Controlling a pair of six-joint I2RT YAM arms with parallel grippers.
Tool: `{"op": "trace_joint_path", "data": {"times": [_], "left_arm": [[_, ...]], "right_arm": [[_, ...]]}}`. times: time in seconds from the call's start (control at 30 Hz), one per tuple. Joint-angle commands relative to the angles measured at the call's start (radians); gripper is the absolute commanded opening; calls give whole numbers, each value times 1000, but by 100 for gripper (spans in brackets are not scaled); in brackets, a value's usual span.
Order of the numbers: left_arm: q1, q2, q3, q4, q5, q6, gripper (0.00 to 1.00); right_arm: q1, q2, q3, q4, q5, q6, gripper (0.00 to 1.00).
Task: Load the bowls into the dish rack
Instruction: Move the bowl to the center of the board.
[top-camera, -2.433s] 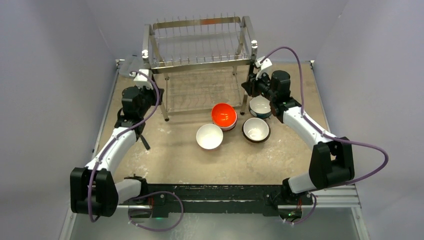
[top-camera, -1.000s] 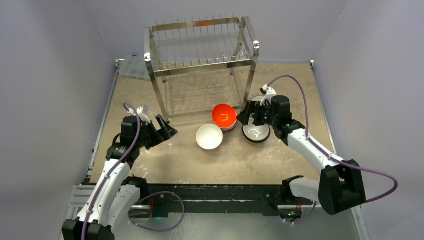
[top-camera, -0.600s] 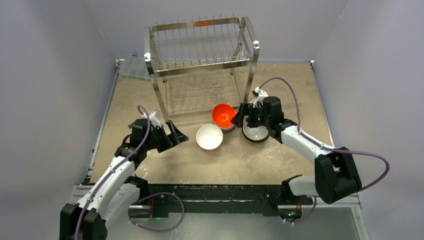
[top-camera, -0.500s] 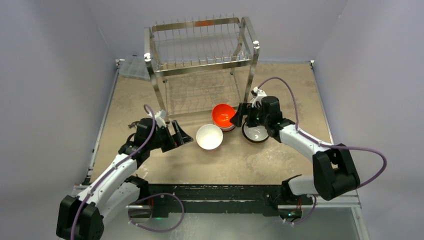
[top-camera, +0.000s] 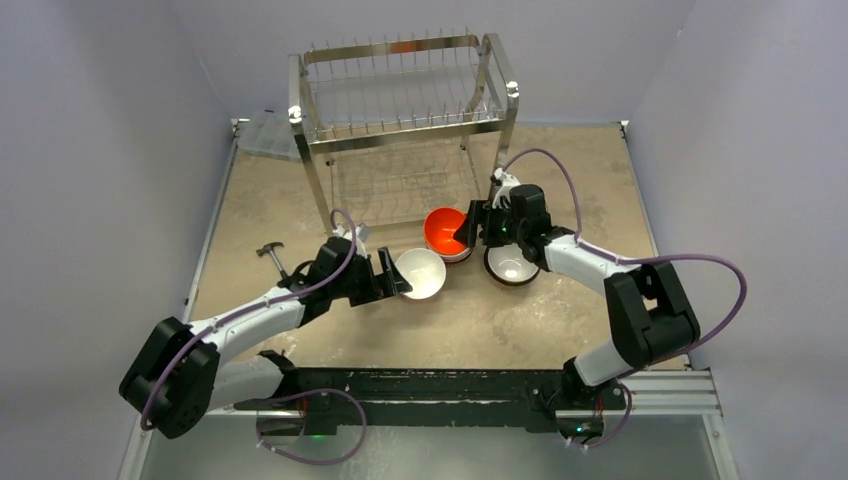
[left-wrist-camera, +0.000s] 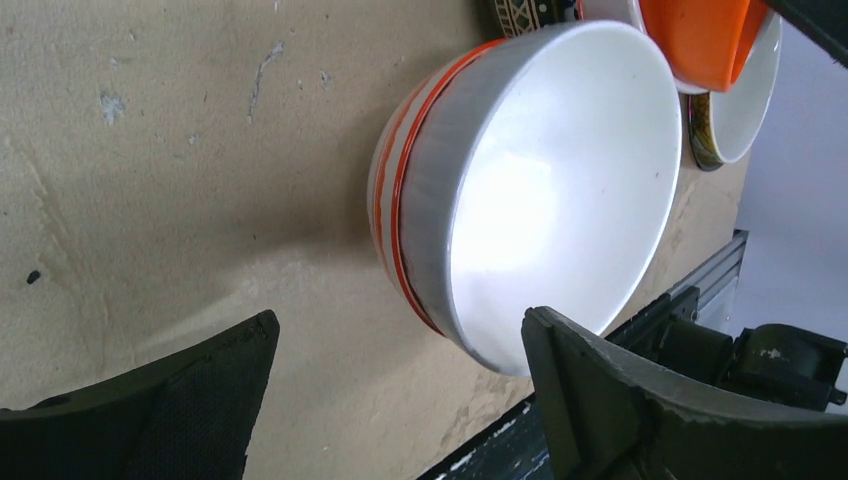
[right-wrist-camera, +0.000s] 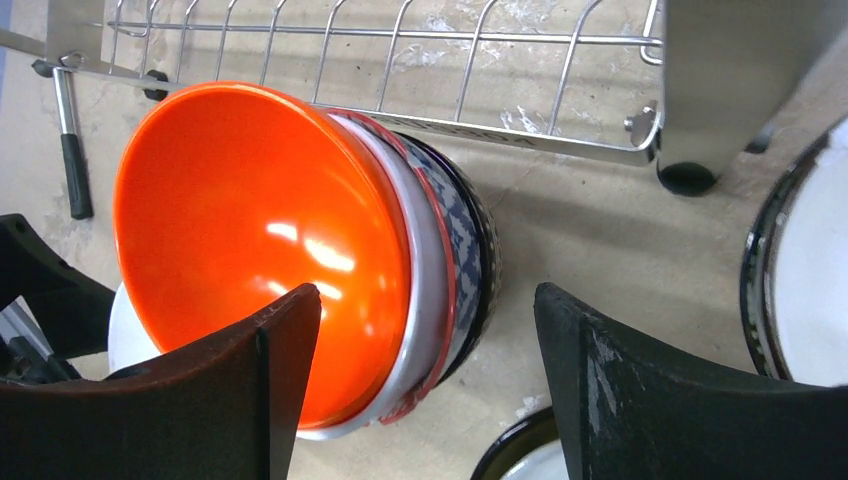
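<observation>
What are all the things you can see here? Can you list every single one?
dish rack: one, shiny silver, back of the table
orange bowl: one, bright orange, in front of the rack, nested in another bowl
patterned bowl: at least one, white, red rim, dark blue outside, under the orange bowl
striped bowl: one, white inside, orange stripes outside, left of the stack
near dark bowl: one, white inside, right of the stack
far dark bowl: one, white inside, by the rack's leg
hammer: one, black handle, left side
clear box: one, see-through, far-left corner
table: one, tan
left gripper: black, open, at the striped bowl
right gripper: black, open, straddling the stack's rim
</observation>
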Motion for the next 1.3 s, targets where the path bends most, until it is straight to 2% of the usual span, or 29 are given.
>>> {"op": "trace_joint_path", "data": {"times": [0.0,0.1,0.3,0.6,0.77,1.1,1.27], "left_arm": [[-21,33,21,135,-85,-44,90],[-30,67,9,189,-101,-60,88],[-46,147,6,264,-105,-71,74],[-64,138,3,281,-101,-41,36],[-65,106,6,219,-106,-3,24],[-67,-47,8,-25,-125,37,19],[-68,-114,16,-148,-141,43,19]], "right_arm": [[21,47,39,-5,-9,-14,79],[37,66,38,4,-7,-16,77],[68,102,58,-5,-15,-36,67],[94,112,66,-45,-28,-84,48],[109,111,66,-109,-20,-135,42],[138,67,58,-293,76,-219,39],[150,23,40,-372,143,-207,39]]}}
